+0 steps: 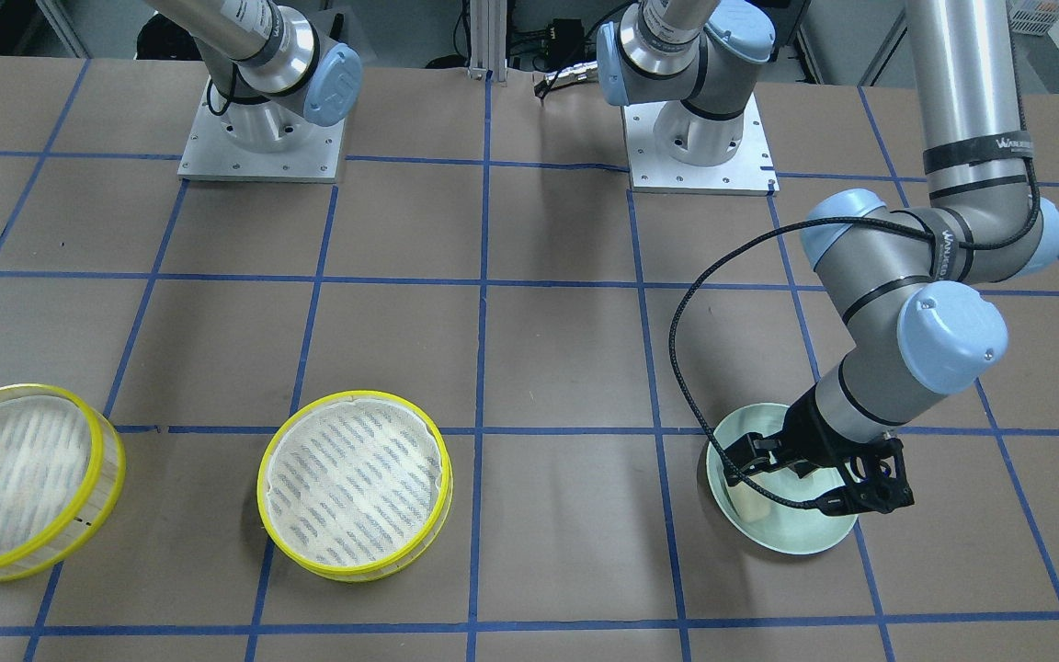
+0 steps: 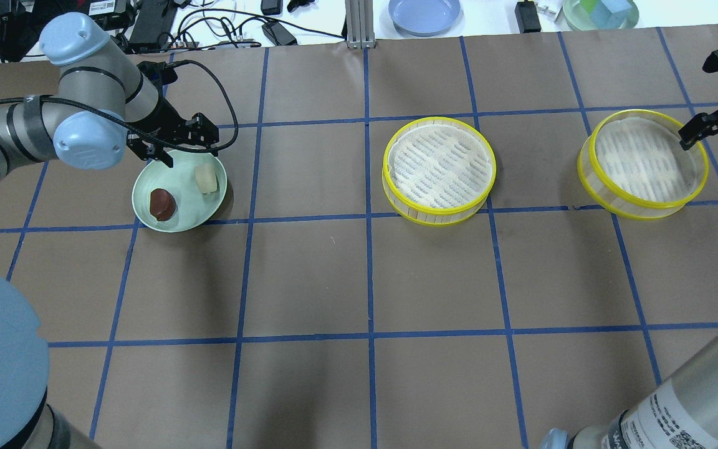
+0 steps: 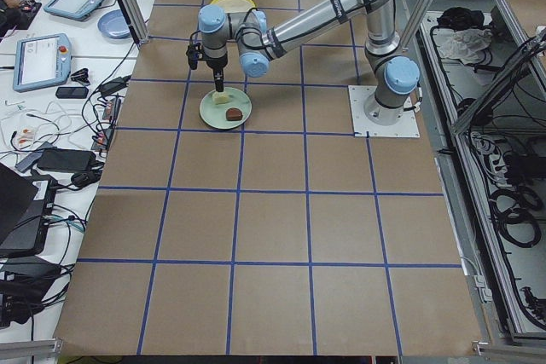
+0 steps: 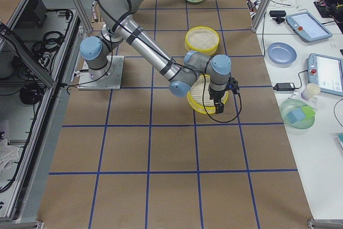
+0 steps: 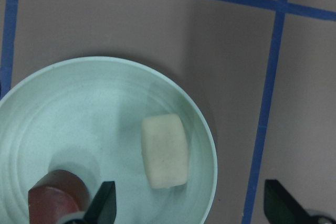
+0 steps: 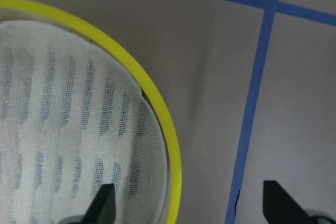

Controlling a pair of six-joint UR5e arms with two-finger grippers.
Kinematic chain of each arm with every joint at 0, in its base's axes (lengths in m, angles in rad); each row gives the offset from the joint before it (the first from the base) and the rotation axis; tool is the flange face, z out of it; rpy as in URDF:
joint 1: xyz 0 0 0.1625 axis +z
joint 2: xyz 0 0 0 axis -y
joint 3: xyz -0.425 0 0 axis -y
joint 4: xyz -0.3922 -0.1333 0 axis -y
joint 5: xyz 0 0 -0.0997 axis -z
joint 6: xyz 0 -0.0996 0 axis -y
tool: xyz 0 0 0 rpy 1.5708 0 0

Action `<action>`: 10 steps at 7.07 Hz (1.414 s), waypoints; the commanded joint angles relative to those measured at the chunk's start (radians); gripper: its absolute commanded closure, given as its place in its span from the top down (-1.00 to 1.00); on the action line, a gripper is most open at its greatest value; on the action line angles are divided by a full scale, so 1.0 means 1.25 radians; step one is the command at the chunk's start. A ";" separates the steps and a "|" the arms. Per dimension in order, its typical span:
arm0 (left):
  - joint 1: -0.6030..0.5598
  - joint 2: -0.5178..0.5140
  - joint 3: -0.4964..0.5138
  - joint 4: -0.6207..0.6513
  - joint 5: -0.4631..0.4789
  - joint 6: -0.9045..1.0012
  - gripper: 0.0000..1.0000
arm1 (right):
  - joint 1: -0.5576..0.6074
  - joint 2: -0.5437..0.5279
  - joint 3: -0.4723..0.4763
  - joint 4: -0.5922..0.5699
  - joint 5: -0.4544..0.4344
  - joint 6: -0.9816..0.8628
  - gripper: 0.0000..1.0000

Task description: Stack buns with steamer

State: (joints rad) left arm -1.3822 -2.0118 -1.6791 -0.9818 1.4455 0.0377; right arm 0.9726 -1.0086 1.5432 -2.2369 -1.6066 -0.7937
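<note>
A pale green plate point(image 2: 142, 209) holds a dark reddish-brown bun point(image 2: 161, 204) and a cream-yellow bun point(image 2: 205, 179). My left gripper point(image 2: 187, 153) hangs open above the plate's far edge. In the left wrist view the cream bun point(image 5: 165, 150) lies just ahead of the open fingers and the brown bun point(image 5: 55, 198) is beside the left fingertip point(image 5: 102, 205). Two yellow-rimmed steamer trays with white mesh stand to the right, one in the middle point(image 2: 439, 168) and one further right point(image 2: 642, 163). My right gripper point(image 2: 705, 109) is open, its fingers straddling that tray's rim point(image 6: 157, 108).
Blue tape lines grid the brown table. The arm bases point(image 1: 700, 138) stand at the robot's side. Beyond the far edge lie a blue plate point(image 2: 424, 14), cables and a clear bowl point(image 2: 601, 12). The left arm's cable point(image 1: 686, 322) loops over the table.
</note>
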 commanded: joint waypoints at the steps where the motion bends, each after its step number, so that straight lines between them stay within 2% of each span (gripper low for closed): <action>1: 0.002 -0.052 0.002 0.018 -0.002 0.002 0.96 | -0.020 0.023 0.002 0.006 0.003 -0.019 0.93; 2: 0.004 -0.064 0.006 0.018 -0.002 0.003 0.94 | -0.022 0.032 0.002 0.016 0.005 -0.019 0.70; 3: 0.005 -0.068 0.007 0.017 0.002 0.009 0.66 | -0.022 0.029 0.002 0.034 0.009 -0.020 0.22; 4: 0.006 -0.071 0.007 0.017 0.005 0.019 0.02 | -0.022 0.028 0.002 0.048 0.031 -0.031 -0.29; 5: 0.016 -0.072 0.007 0.016 0.002 0.023 -0.55 | -0.022 0.025 0.002 0.053 0.034 -0.034 -0.64; 6: 0.018 -0.077 0.008 0.016 0.001 0.041 -0.93 | -0.022 0.025 0.002 0.057 0.036 -0.033 -0.99; 7: 0.018 -0.075 0.008 0.017 0.000 0.030 -1.00 | -0.022 0.025 0.004 0.054 0.072 -0.030 -1.00; 8: 0.018 -0.060 0.011 0.017 -0.009 0.007 -1.00 | -0.022 0.020 0.002 0.054 0.074 -0.028 -1.00; 10: -0.010 -0.016 0.045 0.015 -0.104 -0.179 -1.00 | -0.017 -0.014 0.004 0.060 0.074 -0.023 -1.00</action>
State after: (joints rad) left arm -1.3710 -2.0617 -1.6484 -0.9610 1.3725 -0.0606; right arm 0.9467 -1.0027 1.5473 -2.1658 -1.5153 -0.8253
